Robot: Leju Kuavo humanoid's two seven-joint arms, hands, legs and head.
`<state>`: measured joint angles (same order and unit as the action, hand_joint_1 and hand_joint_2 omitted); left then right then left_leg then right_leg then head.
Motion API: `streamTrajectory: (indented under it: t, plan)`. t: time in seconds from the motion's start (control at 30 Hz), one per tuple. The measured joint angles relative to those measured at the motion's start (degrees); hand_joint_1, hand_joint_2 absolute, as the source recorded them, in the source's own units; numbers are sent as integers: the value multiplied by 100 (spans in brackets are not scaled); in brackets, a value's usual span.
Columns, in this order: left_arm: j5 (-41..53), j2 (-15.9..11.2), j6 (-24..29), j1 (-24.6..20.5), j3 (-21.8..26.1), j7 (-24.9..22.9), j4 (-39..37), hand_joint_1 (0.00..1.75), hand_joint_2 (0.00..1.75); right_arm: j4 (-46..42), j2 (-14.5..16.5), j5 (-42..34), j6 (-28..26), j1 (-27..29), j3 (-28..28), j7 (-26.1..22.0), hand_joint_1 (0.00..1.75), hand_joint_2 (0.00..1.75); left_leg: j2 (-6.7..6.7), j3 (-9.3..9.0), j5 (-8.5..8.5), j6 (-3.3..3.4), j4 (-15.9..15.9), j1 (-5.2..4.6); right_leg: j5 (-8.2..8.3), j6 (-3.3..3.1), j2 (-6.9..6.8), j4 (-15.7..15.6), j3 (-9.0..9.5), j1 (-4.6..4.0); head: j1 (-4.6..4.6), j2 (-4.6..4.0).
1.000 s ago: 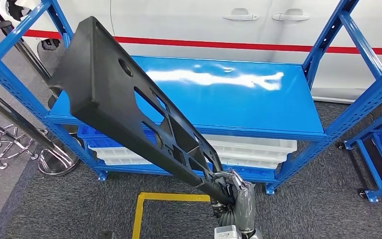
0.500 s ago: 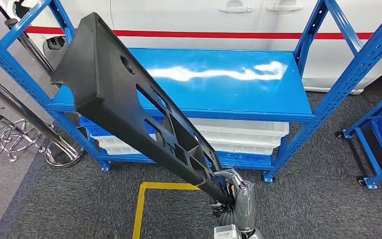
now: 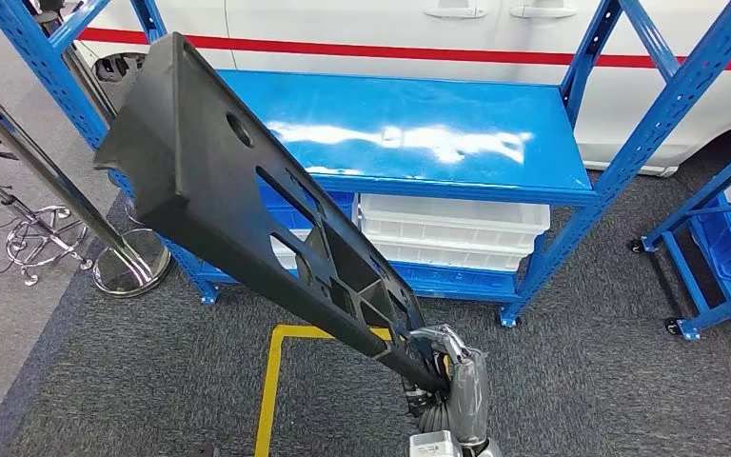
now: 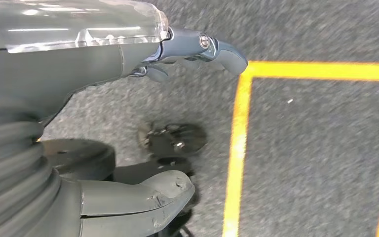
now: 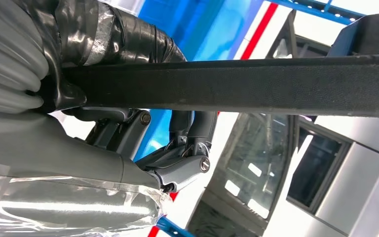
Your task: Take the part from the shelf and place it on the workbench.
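My right hand [image 3: 449, 373] grips the near end of a long black part [image 3: 238, 200] with several cut-outs, which slants up and away to the left in front of the blue shelf [image 3: 419, 133]. In the right wrist view the hand [image 5: 123, 143] clasps the part's flat edge [image 5: 256, 84], thumb above and fingers [image 5: 187, 168] curled below. My left hand [image 4: 128, 123] hangs over the carpet, holding nothing, thumb and fingers [image 4: 212, 47] apart.
The blue shelf's top board is bare; white trays [image 3: 452, 233] lie on the lower level. A white car [image 3: 495, 33] stands behind it. A chrome stand [image 3: 128, 267] is at the left, another blue rack [image 3: 723, 238] at the right. Yellow floor tape [image 3: 271, 381] marks the grey carpet.
The whole picture has shifted: the shelf now sits higher and farther off, so the camera has moved back. The part keeps its place in my right hand.
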<state>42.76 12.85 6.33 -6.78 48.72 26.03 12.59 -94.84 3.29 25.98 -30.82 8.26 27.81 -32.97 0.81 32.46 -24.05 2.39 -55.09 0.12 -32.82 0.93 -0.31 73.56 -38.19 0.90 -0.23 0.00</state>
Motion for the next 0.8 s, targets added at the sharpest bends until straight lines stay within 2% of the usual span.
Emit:
streamTrajectory:
  t: [0.03, 0.07, 0.1, 0.13, 0.17, 0.2, 0.27, 0.3, 0.33, 0.4, 0.43, 0.47, 0.5, 0.53, 0.57, 0.6, 0.63, 0.67, 0.7, 0.73, 0.77, 0.8]
  plan:
    - [4, 0, -4, 8, 0, -7, 0, 0, 175, 2, 1, 1, 0, 1, -2, 2, 175, 175, 1, 125, 54, -13, -55, -3, 193, -12, 0, -115, 183, -1, -1, 0]
    - [8, 1, -7, 15, 0, -12, 0, 0, 175, 3, 1, 1, 0, 2, -4, 3, 175, 175, 0, 236, 100, -30, -114, -4, 327, -34, 2, -406, 451, -3, -1, 0]
    - [11, 2, -8, 21, 0, -13, 0, 0, 175, 3, 2, 2, 0, 2, -7, 5, 175, 175, -5, 328, 139, -54, -174, -12, 330, -58, 5, -825, 764, -17, -1, 0]
    - [12, 4, -8, 30, 0, -10, 0, 0, 175, 3, 2, 2, 0, 2, -7, 8, 175, 175, -8, 388, 180, -81, -215, -17, 250, -80, 6, -1207, 1023, -31, -3, 0]
    - [11, 5, -8, 36, 1, -7, 0, 0, 175, 4, 3, 3, 0, 3, -8, 10, 175, 175, -11, 424, 228, -111, -238, -18, 153, -100, 9, -1489, 1190, -49, -3, 0]
    - [8, 5, -8, 42, 2, -3, 0, 0, 175, 7, 4, 4, 0, 4, -8, 12, 175, 175, -12, 445, 284, -145, -240, -18, 94, -120, 11, -1638, 1252, -66, -4, 0]
    - [-3, 2, -10, 59, 8, 3, 0, 0, 175, 16, 7, 4, 0, 8, -8, 20, 175, 175, -20, 489, 330, -214, -238, -3, 184, -190, -1, -1656, 1164, -55, -5, 0]
    - [-9, 1, -11, 68, 15, 6, 0, 0, 175, 20, 9, 4, 0, 7, -8, 27, 175, 175, -26, 535, 202, -251, -311, 4, 256, -240, -12, -1655, 1094, -43, -5, 0]
    - [-13, -1, -13, 77, 22, 9, 0, 0, 175, 23, 11, 3, 0, 6, -7, 35, 175, 175, -32, 597, -48, -286, -485, 12, 338, -282, -24, -1662, 1011, -29, -5, 0]
    - [-18, -1, -16, 78, 36, 15, 0, 0, 175, 28, 15, 3, 0, 5, -7, 45, 175, 175, -34, 743, -704, -341, -1136, 34, 505, -327, -33, -1654, 811, -27, -5, 0]
    - [-20, -1, -20, 74, 40, 17, 0, 0, 175, 33, 16, 2, 0, 6, -7, 48, 175, 175, -34, 789, -901, -359, -1507, 41, 589, -327, -34, -1642, 698, -29, -6, 0]
    - [-22, 0, -24, 68, 43, 20, 0, 0, 175, 38, 16, 2, 0, 6, -7, 50, 175, 175, -34, 790, -938, -369, -1797, 45, 670, -324, -36, -1624, 579, -32, -5, 0]
    - [-22, -1, -27, 63, 45, 22, 0, 0, 175, 44, 16, 1, 0, 6, -7, 52, 175, 175, -35, 715, -826, -368, -1939, 46, 749, -316, -38, -1603, 456, -35, -6, 0]
    - [-21, -1, -30, 59, 47, 23, 0, 0, 175, 48, 16, 1, 0, 6, -7, 54, 175, 175, -37, 547, -640, -354, -1889, 46, 827, -307, -39, -1585, 338, -38, -6, 0]
    - [-21, -2, -30, 50, 49, 24, 0, 0, 175, 51, 17, 1, 0, 6, -7, 55, 175, 175, -39, 274, -489, -325, -1643, 42, 904, -296, -37, -1572, 236, -41, -7, 0]
    - [-21, -3, -30, 36, 51, 26, 1, 0, 175, 52, 20, 1, 0, 7, -7, 55, 175, 175, -42, -116, -456, -283, -1215, 30, 977, -280, -35, -1563, 161, -50, -8, 0]
    - [-21, -4, -30, 18, 54, 29, 2, 0, 175, 52, 23, 1, 0, 7, -8, 55, 175, 175, -44, -523, -531, -241, -688, 13, 1042, -259, -37, -1559, 115, -58, -7, 0]
    - [-22, -5, -31, -2, 56, 33, 3, 0, 175, 52, 27, 1, 0, 7, -8, 55, 175, 175, -47, -844, -651, -209, -242, -7, 1113, -234, -45, -1561, 89, -63, -6, 0]
    - [-21, -5, -32, -17, 60, 37, 4, 0, 175, 52, 30, 1, 0, 8, -9, 54, 175, 175, -51, -1039, -743, -187, 58, -28, 1182, -204, -57, -1576, 75, -63, -5, 0]
    - [-21, -3, -33, -20, 66, 39, 4, 0, 175, 53, 30, 1, 0, 10, -9, 54, 175, 175, -51, -1075, -749, -171, 202, -39, 1263, -170, -65, -1603, 63, -63, -4, 0]
    - [-20, -1, -36, -19, 72, 40, 0, 0, 175, 55, 27, 1, 0, 12, -11, 53, 175, 175, -37, -1025, -694, -148, 214, -30, 1300, -136, -63, -1619, 36, -57, -4, 0]
    - [-19, 2, -37, -13, 78, 39, -4, 0, 175, 58, 24, 1, 0, 14, -14, 54, 175, 175, -22, -950, -613, -108, 217, -22, 1218, -106, -49, -1582, -5, -53, -4, 0]
